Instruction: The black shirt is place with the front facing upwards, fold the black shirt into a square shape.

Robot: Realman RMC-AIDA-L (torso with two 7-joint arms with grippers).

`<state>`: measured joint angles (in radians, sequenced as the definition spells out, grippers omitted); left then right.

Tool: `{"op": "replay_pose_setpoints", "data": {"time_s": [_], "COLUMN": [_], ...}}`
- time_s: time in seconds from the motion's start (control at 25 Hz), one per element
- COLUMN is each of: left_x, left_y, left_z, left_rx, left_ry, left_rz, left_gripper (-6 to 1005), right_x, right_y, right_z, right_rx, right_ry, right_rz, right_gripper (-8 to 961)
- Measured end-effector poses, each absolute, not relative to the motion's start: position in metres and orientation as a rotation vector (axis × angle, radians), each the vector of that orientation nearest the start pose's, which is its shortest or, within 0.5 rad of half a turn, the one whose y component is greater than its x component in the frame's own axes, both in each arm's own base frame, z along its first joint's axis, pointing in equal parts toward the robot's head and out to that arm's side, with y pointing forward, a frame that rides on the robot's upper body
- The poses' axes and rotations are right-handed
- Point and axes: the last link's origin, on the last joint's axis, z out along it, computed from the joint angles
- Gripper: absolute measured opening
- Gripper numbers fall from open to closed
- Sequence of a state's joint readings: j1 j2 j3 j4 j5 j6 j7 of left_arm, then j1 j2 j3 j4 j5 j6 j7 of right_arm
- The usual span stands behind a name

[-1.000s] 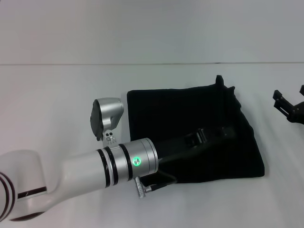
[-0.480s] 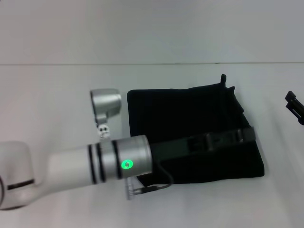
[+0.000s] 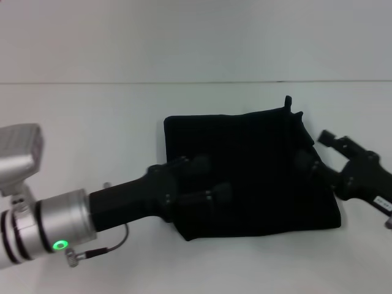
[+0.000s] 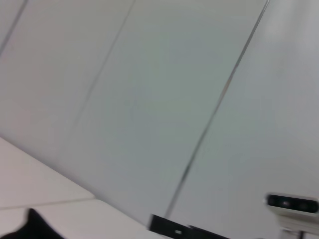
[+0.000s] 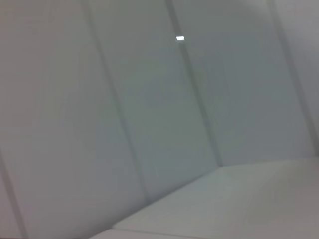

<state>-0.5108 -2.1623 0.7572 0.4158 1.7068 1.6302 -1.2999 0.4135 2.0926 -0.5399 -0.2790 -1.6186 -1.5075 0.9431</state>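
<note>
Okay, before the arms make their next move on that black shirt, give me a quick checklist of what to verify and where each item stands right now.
1. Black shirt folded to a compact, roughly square block: ok, though one corner sticks up at the far edge.
2. Shirt fully on the white table: ok.
3. Left gripper over the shirt's near left part: ok; open or shut: open.
4. Right gripper at the shirt's right edge: ok; grip on cloth: none, it is open.
5. Lettering or neck label showing: not ok, none visible.
6. Wrist views helpful: not ok, they show mostly wall.

A white table [image 3: 92, 135] meets a pale paneled wall [image 3: 196, 37] with thin vertical seams.
</note>
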Motion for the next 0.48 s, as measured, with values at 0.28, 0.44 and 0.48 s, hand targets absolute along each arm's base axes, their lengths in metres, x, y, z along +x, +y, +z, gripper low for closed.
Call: {"op": "replay_pose_setpoints", "data": {"time_s": [0.28,0.44,0.48], "left_x": [-0.250,-0.264,-0.267], "left_y": [0.293,0.294,0.294], "left_z": [-0.037,-0.030,-0.028], "left_rx": [-2.467,-2.385,-2.371], "left_ry": [-0.824,-0.854,-0.861], "left_rz": [-1.253,-1.226,-1.221], "left_gripper": [949,948,948], "right_x": [0.270,0.266,0.267], "right_y": [0.314,0.331,0.334], "right_z": [-0.045,-0.066,-0.070], "right_rx": [-2.326,-2.381,-2.385], "right_ry": [0.638,0.690,0.705], "right_rz": [1.069,0.925,0.885], "right_gripper": [838,838,838]}}
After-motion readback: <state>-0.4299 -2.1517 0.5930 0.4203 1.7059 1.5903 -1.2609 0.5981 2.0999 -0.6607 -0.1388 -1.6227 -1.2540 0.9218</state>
